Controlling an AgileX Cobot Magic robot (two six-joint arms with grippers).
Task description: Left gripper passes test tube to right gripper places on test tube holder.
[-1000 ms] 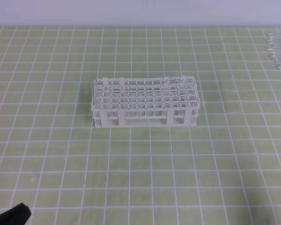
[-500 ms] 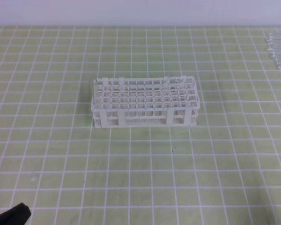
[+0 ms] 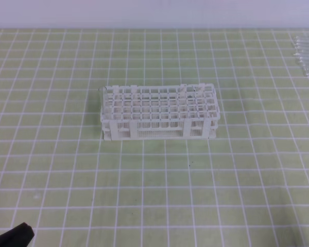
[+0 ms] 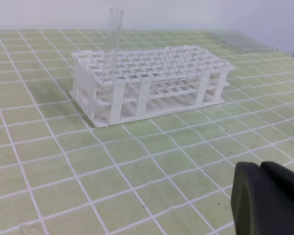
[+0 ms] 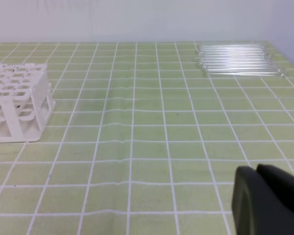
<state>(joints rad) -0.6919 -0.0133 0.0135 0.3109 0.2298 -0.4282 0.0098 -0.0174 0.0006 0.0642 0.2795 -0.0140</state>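
Glass, thin-walled: the test tube (image 4: 111, 41) stands upright in a corner cell of the test tube holder (image 3: 159, 112), open mouth up, upper half clear above the lattice. Judged light, rigid, smooth and slippery, easily cracked; best taken on the exposed upper shaft with mild squeeze, pulled straight along its axis.

Holder: white plastic, two-tiered square grid, open sides, stiff and light, likely to slide if nudged.

Spare tubes (image 5: 237, 59): clear bundle lying flat, well apart at the far right of the worktop (image 3: 144, 190), a green mat ruled with white squares.

Left hand (image 4: 267, 200): matt black, fingers pressed together, holding nothing. Right hand (image 5: 264, 198): likewise closed, empty.
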